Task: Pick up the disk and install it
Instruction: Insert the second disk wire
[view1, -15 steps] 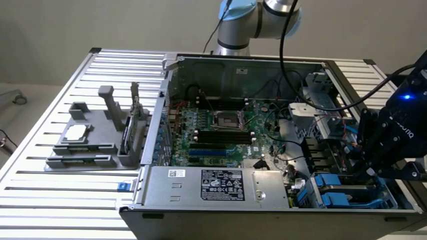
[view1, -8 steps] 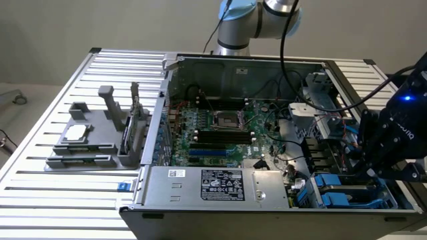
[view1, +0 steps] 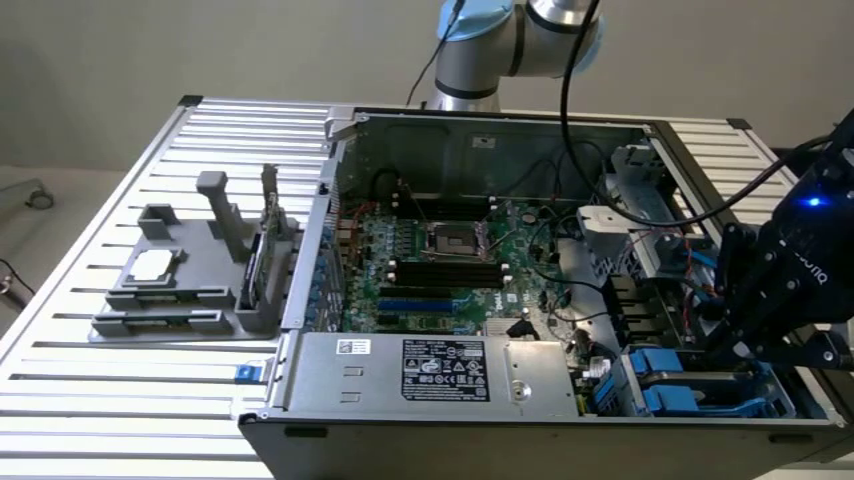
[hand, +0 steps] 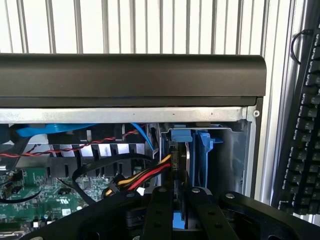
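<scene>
Wrist view shows the gripper (hand: 179, 210) clenched on the disk (hand: 181, 167), gripping its blue carrier edge between narrow-set fingers. The disk stands on edge, long axis running straight ahead into the drive bay (hand: 235, 150) at the computer case (view1: 441, 425) corner, blue carriers just beside it.
</scene>
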